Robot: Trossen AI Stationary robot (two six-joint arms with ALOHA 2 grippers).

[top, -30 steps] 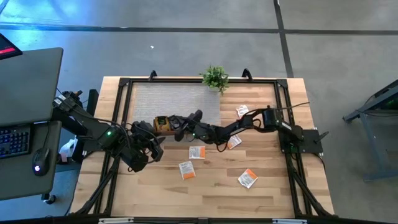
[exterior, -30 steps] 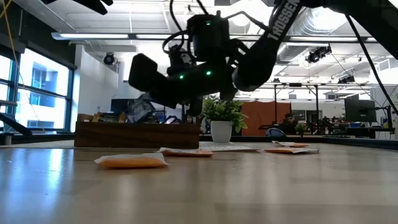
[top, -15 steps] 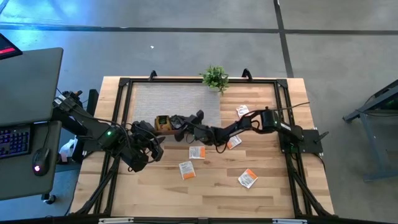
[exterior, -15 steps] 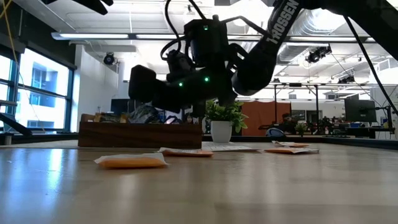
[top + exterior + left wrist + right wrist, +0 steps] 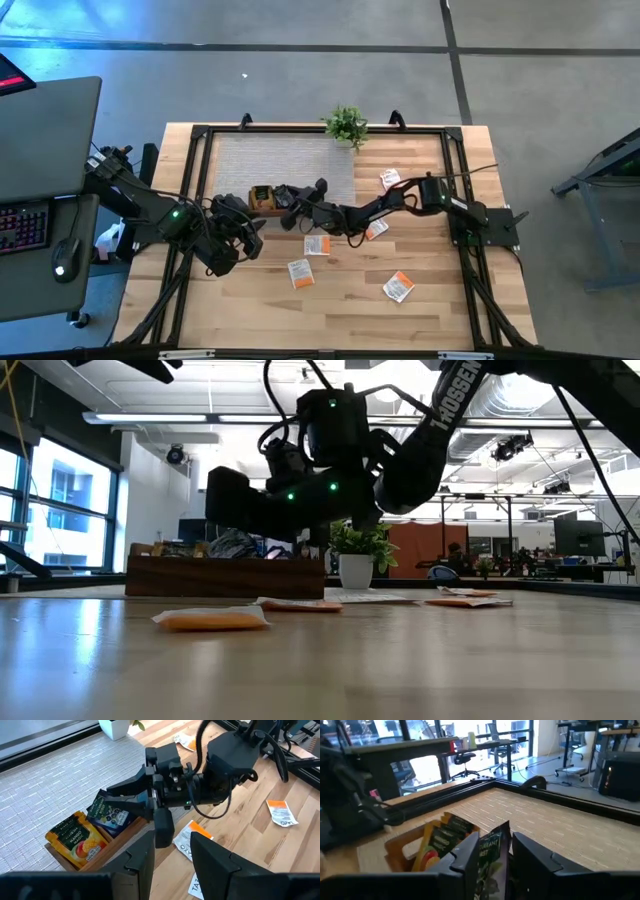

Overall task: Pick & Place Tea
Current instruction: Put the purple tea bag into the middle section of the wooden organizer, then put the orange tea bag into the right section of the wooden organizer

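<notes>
One dark sachet [image 5: 490, 852] between right tool's opening jaws | lower over tray [image 5: 115, 837] than before | left tool [image 5: 172, 857] apart, idle

Bright, even ceiling light fills the room, windows [image 5: 60, 510] glare white at the low view's left, and the near tabletop [image 5: 400, 670] there is blurred.

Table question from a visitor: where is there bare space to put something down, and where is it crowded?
Free: the grey mat between the frame's far rail and the wooden tray, left of the plant; also the bare wood along the near edge, below the orange sachets. Crowded: the middle, where the right gripper opens around a dark sachet in the tray and the left gripper waits beside it.
</notes>
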